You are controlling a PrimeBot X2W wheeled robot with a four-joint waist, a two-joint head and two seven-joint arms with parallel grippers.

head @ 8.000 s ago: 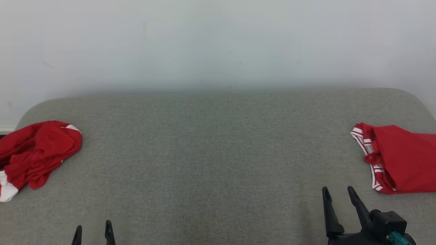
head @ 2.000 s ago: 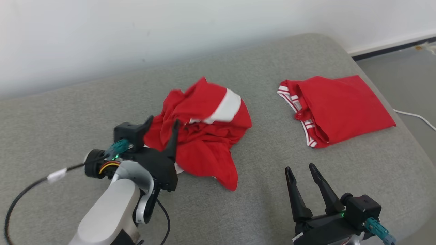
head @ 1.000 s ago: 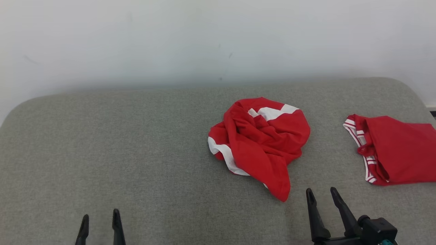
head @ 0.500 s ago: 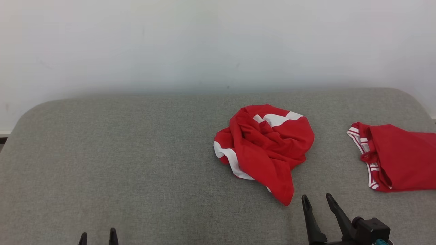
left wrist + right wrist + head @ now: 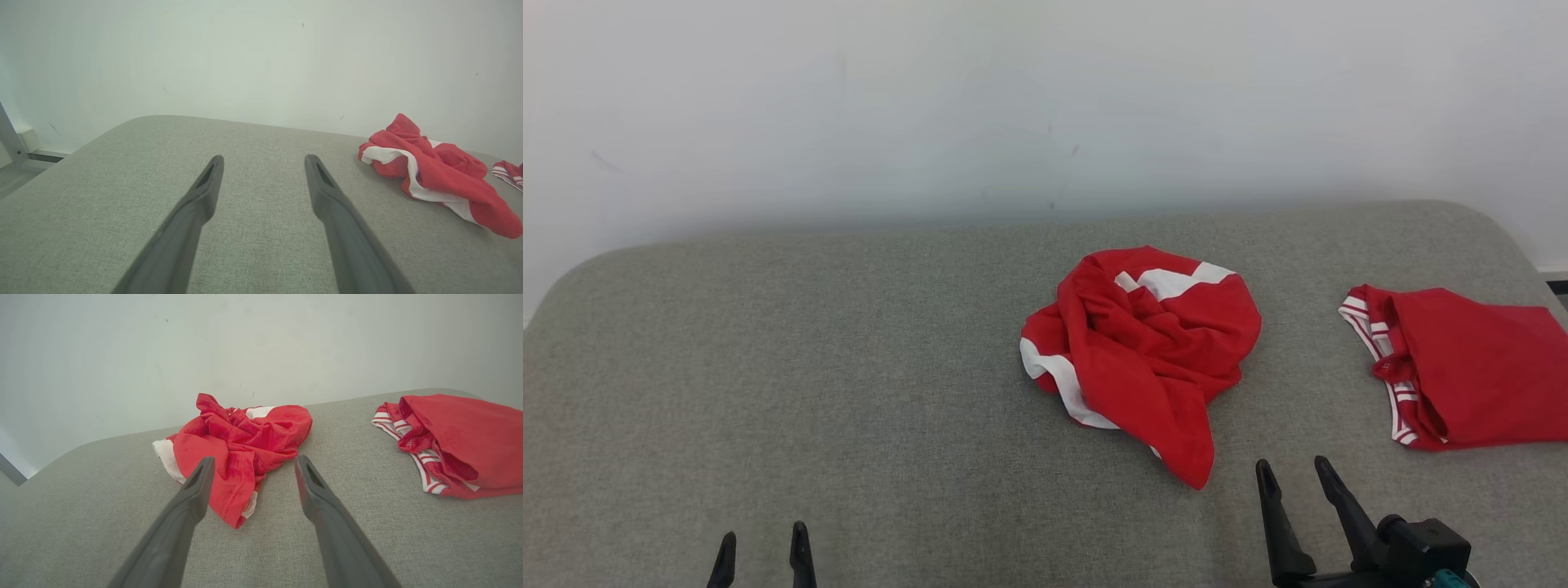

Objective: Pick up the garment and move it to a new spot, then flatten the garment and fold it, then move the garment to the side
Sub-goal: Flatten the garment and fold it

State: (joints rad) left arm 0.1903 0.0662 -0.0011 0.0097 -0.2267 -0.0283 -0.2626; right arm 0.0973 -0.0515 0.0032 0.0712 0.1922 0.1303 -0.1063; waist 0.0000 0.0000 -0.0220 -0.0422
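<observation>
since eight seconds ago the crumpled red-and-white garment (image 5: 1143,351) has shifted from the frame's left edge to right of centre on the grey cushion (image 5: 849,367), apart from the folded red garment (image 5: 1470,376) at right. left gripper (image 5: 763,531), lower left, and right gripper (image 5: 1291,461), lower right, stand spread and empty.

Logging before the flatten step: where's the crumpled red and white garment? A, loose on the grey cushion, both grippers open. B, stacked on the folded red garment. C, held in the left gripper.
A: the crumpled garment lies in a heap on the grey cushion, with the left gripper and right gripper both open and apart from it.
</observation>
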